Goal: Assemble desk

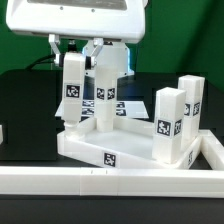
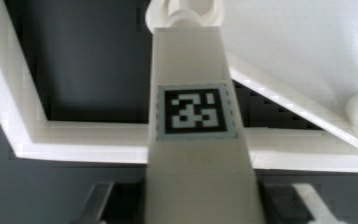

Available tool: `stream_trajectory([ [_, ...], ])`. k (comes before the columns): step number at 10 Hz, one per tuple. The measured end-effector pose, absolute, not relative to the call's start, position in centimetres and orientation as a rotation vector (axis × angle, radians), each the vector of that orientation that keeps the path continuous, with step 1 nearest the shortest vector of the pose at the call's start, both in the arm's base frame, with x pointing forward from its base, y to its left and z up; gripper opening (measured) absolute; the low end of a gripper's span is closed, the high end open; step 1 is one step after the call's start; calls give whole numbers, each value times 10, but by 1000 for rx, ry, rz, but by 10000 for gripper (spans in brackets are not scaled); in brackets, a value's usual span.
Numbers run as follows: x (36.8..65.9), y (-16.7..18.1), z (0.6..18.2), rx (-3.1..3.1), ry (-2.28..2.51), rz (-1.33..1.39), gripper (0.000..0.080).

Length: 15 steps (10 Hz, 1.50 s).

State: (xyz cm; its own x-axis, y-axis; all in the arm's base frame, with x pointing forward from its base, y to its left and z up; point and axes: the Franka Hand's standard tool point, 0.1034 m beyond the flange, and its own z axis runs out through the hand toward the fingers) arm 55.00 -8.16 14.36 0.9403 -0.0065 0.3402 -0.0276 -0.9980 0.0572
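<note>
The desk slab (image 1: 100, 150) lies flat with its raised rim up. Three white square legs stand on it: one at the back left (image 1: 73, 88) and two on the exterior view's right (image 1: 167, 125) (image 1: 191, 105). My gripper (image 1: 103, 55) is shut on the top of a fourth leg (image 1: 103, 100), which stands nearly upright over the front left corner of the slab. In the wrist view this leg (image 2: 195, 110) fills the middle, its tag facing the camera. Its far end meets a round socket (image 2: 185, 15). A finger (image 2: 108, 200) shows on each side. The slab rim (image 2: 87, 130) lies below.
A long white rail (image 1: 110, 182) lies along the front of the table, close before the slab. A white arm housing (image 1: 80, 15) fills the top. The table is black.
</note>
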Motion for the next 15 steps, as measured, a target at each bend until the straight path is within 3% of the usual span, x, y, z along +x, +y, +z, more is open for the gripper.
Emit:
stream_trajectory([
  [15,545,-76,126,3015,-7,521,290],
])
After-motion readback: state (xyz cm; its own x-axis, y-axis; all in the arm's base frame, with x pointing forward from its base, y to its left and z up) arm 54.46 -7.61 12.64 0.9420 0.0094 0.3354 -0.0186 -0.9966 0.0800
